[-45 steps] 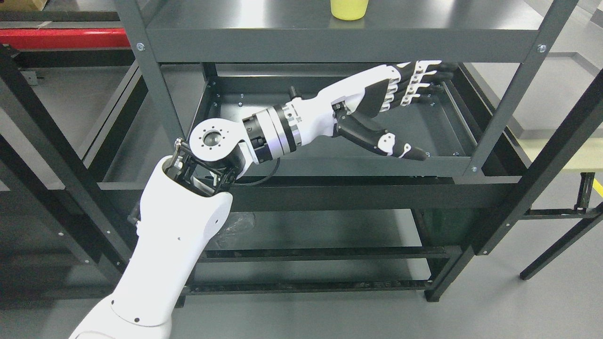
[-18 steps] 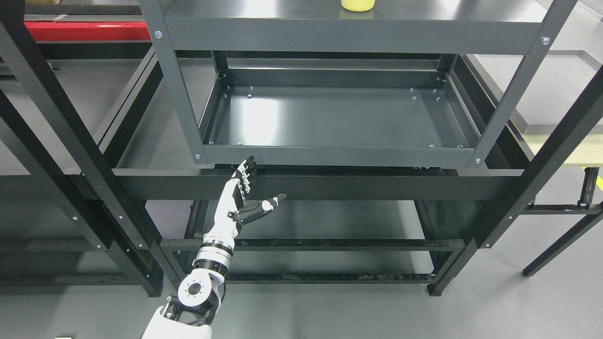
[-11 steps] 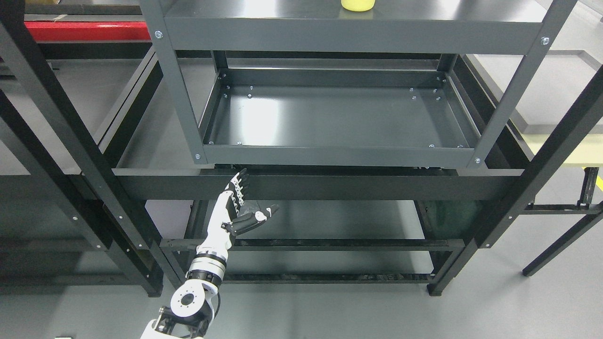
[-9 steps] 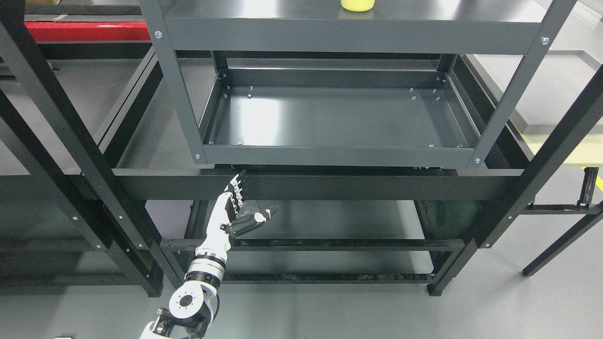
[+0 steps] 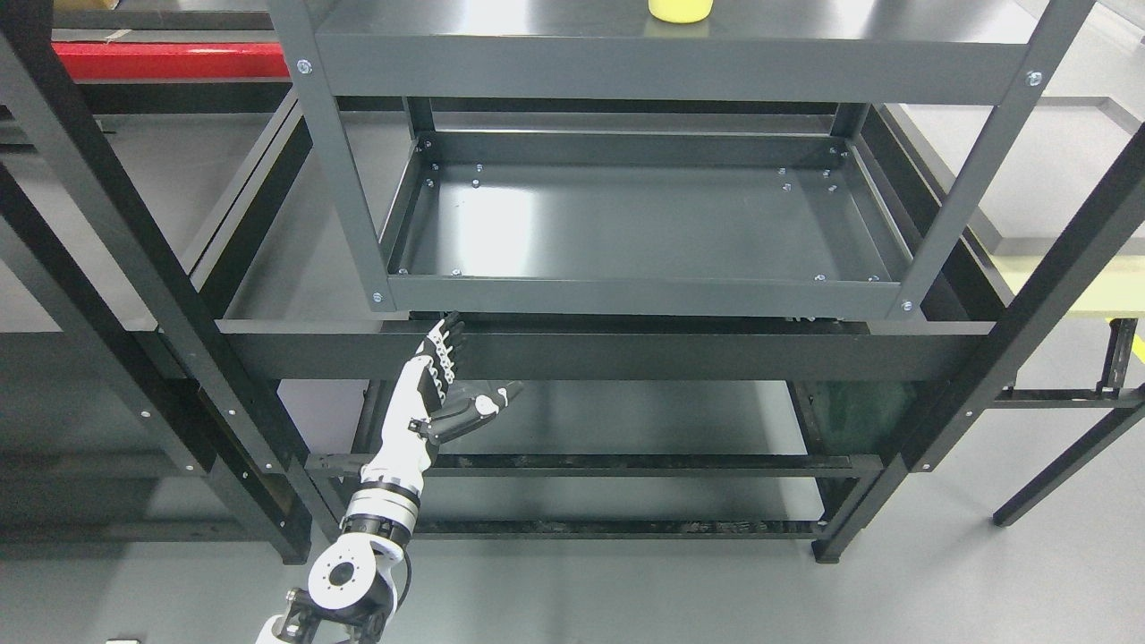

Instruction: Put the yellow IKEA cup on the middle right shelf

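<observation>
The yellow cup [image 5: 680, 9] stood on the top grey shelf [image 5: 805, 36], cut off by the upper edge. Well below, the left hand [image 5: 443, 385] hung before a black crossbar [image 5: 680, 356], fingers [image 5: 445, 340] straight together, thumb apart, holding nothing.

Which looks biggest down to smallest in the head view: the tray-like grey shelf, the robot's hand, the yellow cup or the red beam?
1. Tray-like grey shelf, largest by far.
2. Red beam, a long strip partly hidden by the frame.
3. Left hand, open and empty.
4. Yellow cup, though the picture's top edge cuts it off, so its place after the hand is unsure.
</observation>
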You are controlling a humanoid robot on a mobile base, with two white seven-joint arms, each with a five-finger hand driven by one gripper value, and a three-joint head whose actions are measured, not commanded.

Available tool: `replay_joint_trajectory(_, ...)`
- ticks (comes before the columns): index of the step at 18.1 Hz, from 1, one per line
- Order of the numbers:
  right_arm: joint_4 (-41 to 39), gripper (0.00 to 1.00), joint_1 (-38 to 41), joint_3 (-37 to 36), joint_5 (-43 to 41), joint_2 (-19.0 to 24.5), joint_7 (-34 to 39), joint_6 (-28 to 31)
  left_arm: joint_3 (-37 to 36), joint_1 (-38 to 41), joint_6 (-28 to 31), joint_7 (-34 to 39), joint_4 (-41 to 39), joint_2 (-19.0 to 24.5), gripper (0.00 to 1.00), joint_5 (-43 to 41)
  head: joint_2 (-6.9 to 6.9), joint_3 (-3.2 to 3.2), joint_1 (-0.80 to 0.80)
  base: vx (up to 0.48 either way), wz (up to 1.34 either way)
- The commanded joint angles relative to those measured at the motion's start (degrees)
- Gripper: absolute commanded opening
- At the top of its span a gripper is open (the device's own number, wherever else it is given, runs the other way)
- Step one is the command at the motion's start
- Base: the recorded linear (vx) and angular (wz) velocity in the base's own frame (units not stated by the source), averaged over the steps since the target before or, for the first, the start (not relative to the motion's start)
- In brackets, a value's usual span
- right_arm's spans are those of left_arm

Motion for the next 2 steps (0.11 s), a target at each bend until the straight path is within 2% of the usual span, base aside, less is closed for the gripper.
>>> replay_joint_trajectory(1, 0.00, 0.99, 0.79, 0.97, -1.41, -1.00, -0.02, 0.04, 0.82, 0.32, 0.01, 0.09, -3.92, 0.98, 0.99, 0.01, 0.00, 0.00, 0.00, -0.019, 0.00)
replay_joint_trajectory(2, 0.00, 0.99, 0.79, 0.97, -1.41, -1.00, -0.02, 0.04, 0.91, 0.32, 0.01, 0.09, -3.92, 0.98, 0.99, 0.01, 0.00, 0.00, 0.00, -0.042, 0.02)
